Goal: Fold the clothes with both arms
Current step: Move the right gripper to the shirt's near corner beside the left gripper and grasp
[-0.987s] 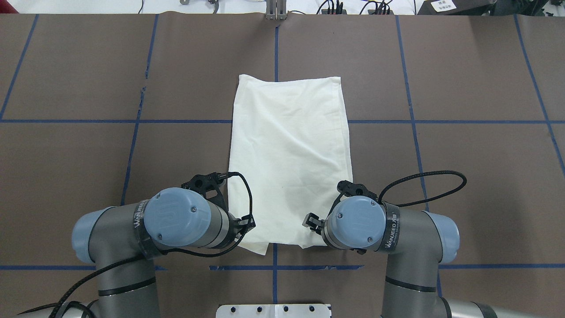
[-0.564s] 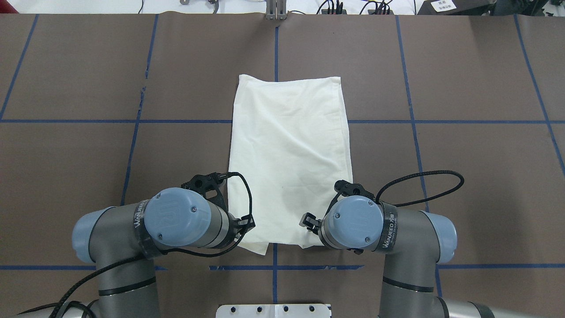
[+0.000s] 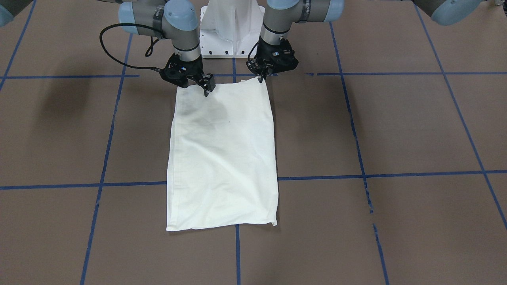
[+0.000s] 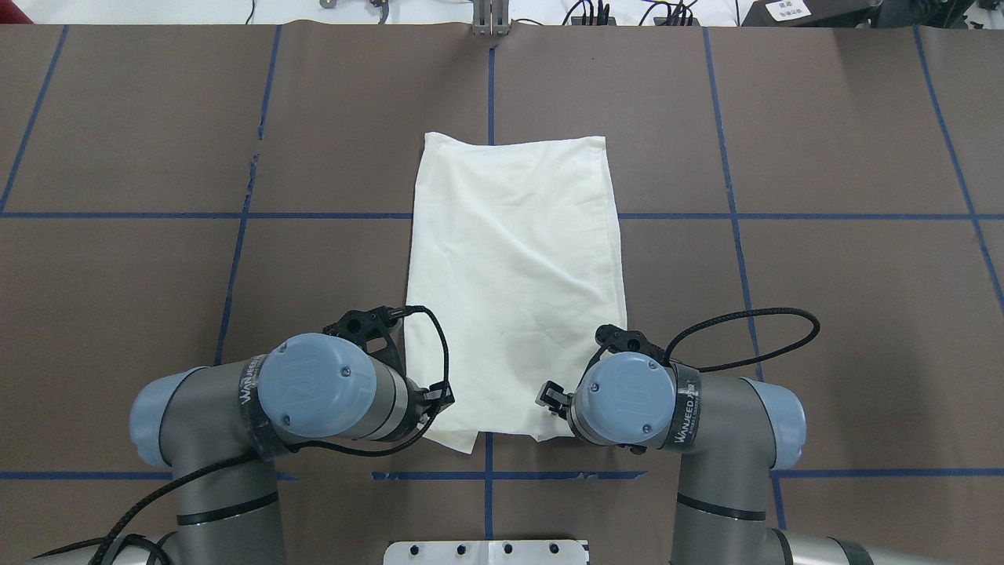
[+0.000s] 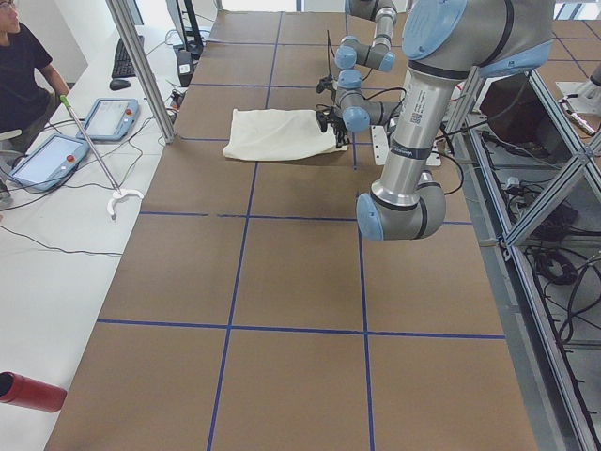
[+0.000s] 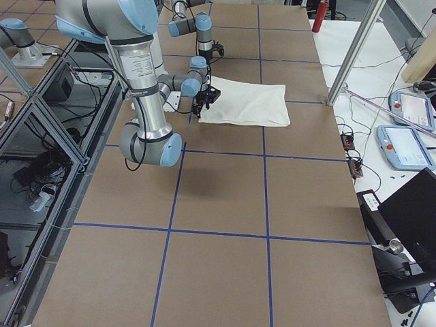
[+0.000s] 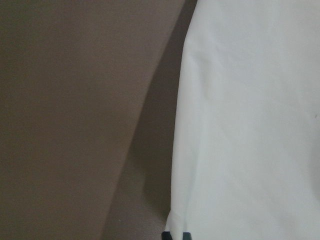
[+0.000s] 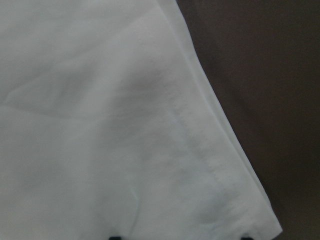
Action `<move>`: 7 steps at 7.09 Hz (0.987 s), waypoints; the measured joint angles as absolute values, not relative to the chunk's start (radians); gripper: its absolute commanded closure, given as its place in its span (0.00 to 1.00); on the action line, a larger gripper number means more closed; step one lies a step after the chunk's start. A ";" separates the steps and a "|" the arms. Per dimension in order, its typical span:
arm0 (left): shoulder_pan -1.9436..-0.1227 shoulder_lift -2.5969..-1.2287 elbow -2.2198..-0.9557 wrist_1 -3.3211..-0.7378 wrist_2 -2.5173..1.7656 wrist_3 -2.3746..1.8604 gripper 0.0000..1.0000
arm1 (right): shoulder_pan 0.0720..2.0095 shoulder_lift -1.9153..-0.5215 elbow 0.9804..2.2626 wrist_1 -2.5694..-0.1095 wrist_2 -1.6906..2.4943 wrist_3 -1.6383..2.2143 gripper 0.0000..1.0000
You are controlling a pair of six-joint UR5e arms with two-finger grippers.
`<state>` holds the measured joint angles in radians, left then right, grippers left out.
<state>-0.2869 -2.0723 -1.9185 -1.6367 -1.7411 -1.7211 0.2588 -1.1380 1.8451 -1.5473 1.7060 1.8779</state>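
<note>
The left claw (image 3: 260, 78) is down at one near corner of the shirt (image 3: 222, 158). Its two fingers are very close together with a bit of cloth between them, so it is pinching that corner. From this claw the shirt runs sideways to the right claw and stretches far away toward the other side of the bench (image 3: 376, 130). The shirt is folded into a long shape and lies flat, plain cream side up. The right claw (image 3: 196, 87) hangs low over the other near corner. Its fingers are wide apart, one close to the shirt's side edge and one further in over the cloth. It holds nothing. Blue lines (image 3: 396, 174) cross the brown bench around both claws.
</note>
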 measured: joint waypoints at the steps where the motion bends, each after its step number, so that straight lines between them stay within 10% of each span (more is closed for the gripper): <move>1: -0.287 -2.072 -1.918 -1.637 -1.741 -1.721 1.00 | 0.258 -1.137 1.845 -1.548 1.707 1.888 0.86; 2: -0.287 -2.072 -1.918 -1.637 -1.740 -1.721 1.00 | 0.258 -1.136 1.847 -1.547 1.707 1.891 0.99; 7: -0.287 -2.072 -1.919 -1.638 -1.740 -1.721 1.00 | 0.281 -1.095 1.857 -1.546 1.710 1.887 1.00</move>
<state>-0.2869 -2.0723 -1.9190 -1.6378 -1.7398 -1.7211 0.2805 -1.0949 1.8569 -1.5463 1.7101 1.8867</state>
